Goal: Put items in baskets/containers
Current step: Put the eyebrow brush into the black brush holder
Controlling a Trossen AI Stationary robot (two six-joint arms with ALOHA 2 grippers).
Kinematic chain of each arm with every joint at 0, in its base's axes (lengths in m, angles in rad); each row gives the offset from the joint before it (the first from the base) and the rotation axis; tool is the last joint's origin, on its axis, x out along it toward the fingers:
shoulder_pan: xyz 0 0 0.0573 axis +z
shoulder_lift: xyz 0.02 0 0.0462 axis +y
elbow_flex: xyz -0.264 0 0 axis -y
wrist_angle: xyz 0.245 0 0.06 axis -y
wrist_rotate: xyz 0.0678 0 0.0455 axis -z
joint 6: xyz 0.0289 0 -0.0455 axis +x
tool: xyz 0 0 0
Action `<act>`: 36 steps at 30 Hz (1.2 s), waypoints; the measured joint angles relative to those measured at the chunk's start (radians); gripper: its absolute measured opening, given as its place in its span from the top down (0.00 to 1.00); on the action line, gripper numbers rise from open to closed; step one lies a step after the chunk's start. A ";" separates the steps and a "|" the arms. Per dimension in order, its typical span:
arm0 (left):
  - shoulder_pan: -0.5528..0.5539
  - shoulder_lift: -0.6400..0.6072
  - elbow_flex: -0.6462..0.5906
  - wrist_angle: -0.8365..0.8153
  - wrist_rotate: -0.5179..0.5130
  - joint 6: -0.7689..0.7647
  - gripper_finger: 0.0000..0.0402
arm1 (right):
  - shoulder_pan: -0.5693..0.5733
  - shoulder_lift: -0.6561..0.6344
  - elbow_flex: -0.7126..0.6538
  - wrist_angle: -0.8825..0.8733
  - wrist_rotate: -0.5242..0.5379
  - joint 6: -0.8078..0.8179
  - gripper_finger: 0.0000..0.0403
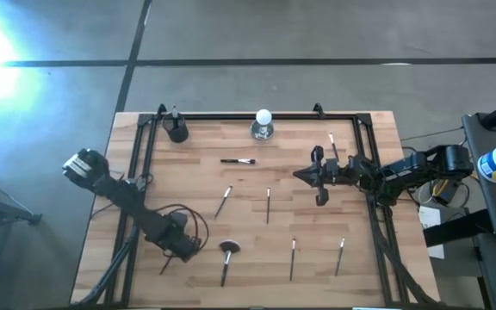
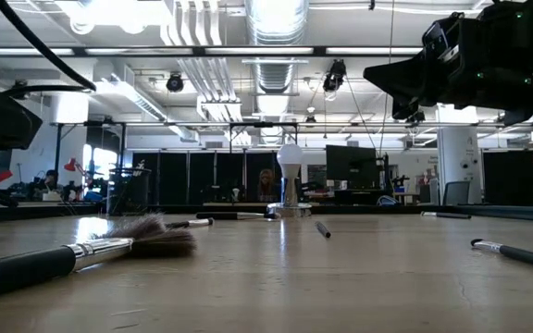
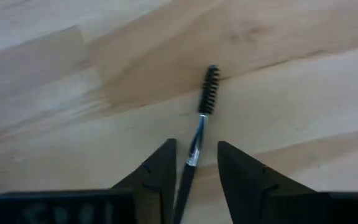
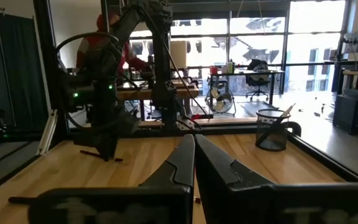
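A thin spoolie brush [image 3: 205, 93] lies flat on the wooden table, and its dark handle [image 1: 164, 266] runs back between the fingers of my left gripper [image 3: 194, 146]. That gripper points down near the table's front left, open, a finger on either side of the handle without touching it. Other brushes lie scattered: a fluffy-headed one [image 1: 227, 257], thin ones [image 1: 238, 161] [image 1: 224, 201] [image 1: 268, 205] [image 1: 293, 257] [image 1: 340, 256]. The black cup [image 1: 176, 131] stands at the far left with a brush in it. My right gripper [image 1: 317, 177] hangs shut and level above the table's right part.
A white ball on a silvery base [image 1: 263, 126] stands at the middle of the far edge. A black frame rail [image 1: 257, 115] runs round the table top. One more brush [image 1: 332, 146] lies beside the right arm. Cables [image 1: 192, 220] loop near the left arm.
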 joint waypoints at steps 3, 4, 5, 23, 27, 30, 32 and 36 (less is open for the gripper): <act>-0.011 -0.004 -0.018 0.019 0.000 -0.033 0.81 | 0.000 0.000 0.000 0.000 0.000 0.000 0.98; -0.013 -0.004 -0.023 0.020 -0.002 -0.041 0.84 | 0.000 0.000 0.000 0.000 0.001 -0.001 0.98; -0.014 -0.004 -0.028 0.022 -0.004 -0.048 0.87 | 0.000 0.000 0.000 0.000 0.003 -0.003 0.98; -0.003 -0.153 0.034 -0.048 -0.385 0.001 0.98 | 0.000 0.000 0.000 0.000 0.003 -0.007 0.98; 0.000 -0.201 0.048 -0.048 -0.559 0.054 0.98 | 0.000 0.000 0.000 0.000 0.003 -0.007 0.98; 0.006 -0.233 0.063 -0.047 -0.706 0.115 0.98 | 0.000 0.000 0.000 0.000 0.004 -0.006 0.98; 0.014 -0.248 0.074 -0.047 -0.798 0.161 0.98 | 0.000 0.000 0.000 0.000 0.004 -0.006 0.98; 0.050 -0.284 0.099 -0.047 -0.927 0.283 0.98 | 0.000 0.000 0.000 0.000 0.003 -0.006 0.98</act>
